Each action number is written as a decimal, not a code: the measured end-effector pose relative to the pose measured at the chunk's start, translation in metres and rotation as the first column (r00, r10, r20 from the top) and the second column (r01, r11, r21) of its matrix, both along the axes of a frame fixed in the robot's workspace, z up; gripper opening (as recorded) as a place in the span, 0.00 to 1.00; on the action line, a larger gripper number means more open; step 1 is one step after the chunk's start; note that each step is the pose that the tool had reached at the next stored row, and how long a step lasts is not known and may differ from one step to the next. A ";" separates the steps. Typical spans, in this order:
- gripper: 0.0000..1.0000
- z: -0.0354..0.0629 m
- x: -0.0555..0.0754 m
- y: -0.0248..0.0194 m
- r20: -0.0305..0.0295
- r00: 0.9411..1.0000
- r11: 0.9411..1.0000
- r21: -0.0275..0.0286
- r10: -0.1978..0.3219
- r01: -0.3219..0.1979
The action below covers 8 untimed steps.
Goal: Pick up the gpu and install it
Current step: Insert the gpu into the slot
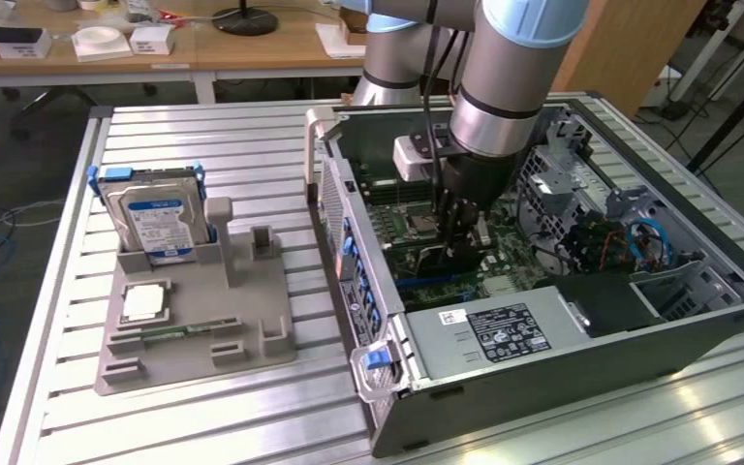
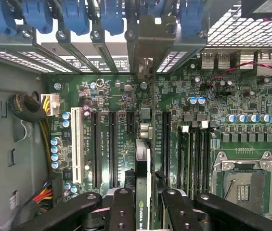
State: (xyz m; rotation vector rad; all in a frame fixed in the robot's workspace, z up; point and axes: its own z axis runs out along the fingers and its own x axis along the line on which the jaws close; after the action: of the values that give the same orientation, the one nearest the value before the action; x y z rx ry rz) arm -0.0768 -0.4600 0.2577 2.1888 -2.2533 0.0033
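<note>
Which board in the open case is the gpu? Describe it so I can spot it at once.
Find the open case on the table, where the arm reaches down over the green motherboard. The gpu stands on edge between the gripper fingers, over the long black slots. Unlike the flat motherboard, it is upright, thin and carries a green logo.

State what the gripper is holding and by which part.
The gripper holds the gpu edge-on by its upper edge, one finger on each flat face, over the motherboard inside the computer case.

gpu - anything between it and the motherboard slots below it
Nothing visible. The gpu hangs edge-on in the tool over the motherboard, and the long black slots beside its lower edge look bare.
</note>
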 end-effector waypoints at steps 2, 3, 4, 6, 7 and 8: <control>0.26 -0.0002 -0.001 0.0001 0.000 1.000 1.000 0.000 0.000 0.000; 0.26 -0.0002 -0.001 0.0001 0.000 1.000 1.000 0.000 0.000 0.000; 0.26 -0.0004 -0.002 0.0000 0.000 1.000 1.000 0.000 0.000 0.000; 0.26 -0.0013 -0.002 0.0000 0.000 1.000 1.000 0.000 0.000 0.000; 0.26 -0.0021 -0.002 0.0000 0.000 1.000 1.000 0.000 0.000 0.000; 0.26 -0.0027 -0.002 0.0000 0.000 1.000 1.000 0.000 0.000 0.000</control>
State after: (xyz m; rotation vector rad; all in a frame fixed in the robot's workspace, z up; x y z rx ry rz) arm -0.0785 -0.4599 0.2550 2.1891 -2.2534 0.0031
